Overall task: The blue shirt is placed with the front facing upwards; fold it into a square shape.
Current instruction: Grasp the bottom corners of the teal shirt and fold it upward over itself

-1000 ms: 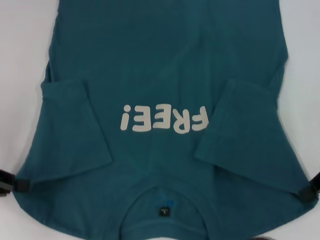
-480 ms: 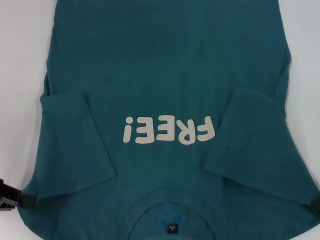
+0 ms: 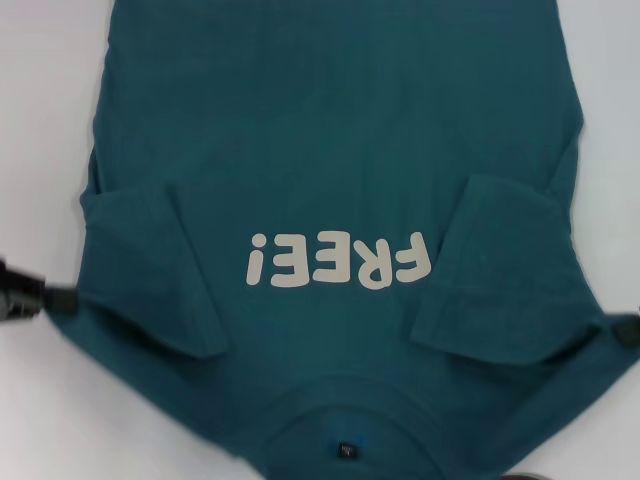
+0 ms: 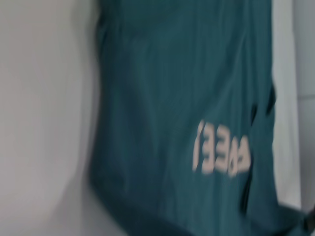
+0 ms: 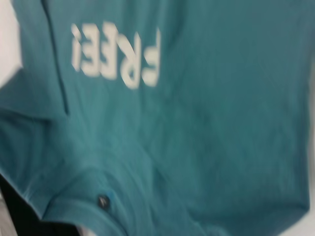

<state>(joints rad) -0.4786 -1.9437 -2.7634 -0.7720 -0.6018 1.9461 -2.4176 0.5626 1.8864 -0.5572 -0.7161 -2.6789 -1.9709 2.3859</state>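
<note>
A large teal-blue cotton T-shirt (image 3: 330,150) with cream "FREE!" lettering lies front up across the white worktop (image 3: 40,120), collar at the near edge, both sleeves folded inward. The left gripper (image 3: 40,300) and right gripper (image 3: 625,332) each appear to pinch a shoulder corner, jaws seemingly closed on cloth, though blurred. The fabric looks soft, light and limp, so it is best held at the corners.

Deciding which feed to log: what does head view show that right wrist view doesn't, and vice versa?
Head only: both tools, the left tool and the right tool, each at a shoulder edge of the blue shirt, both sleeves folded inward, and the white table. Right wrist only: nothing extra, just a closer look. Both: the FREE! lettering and neck tag.
</note>
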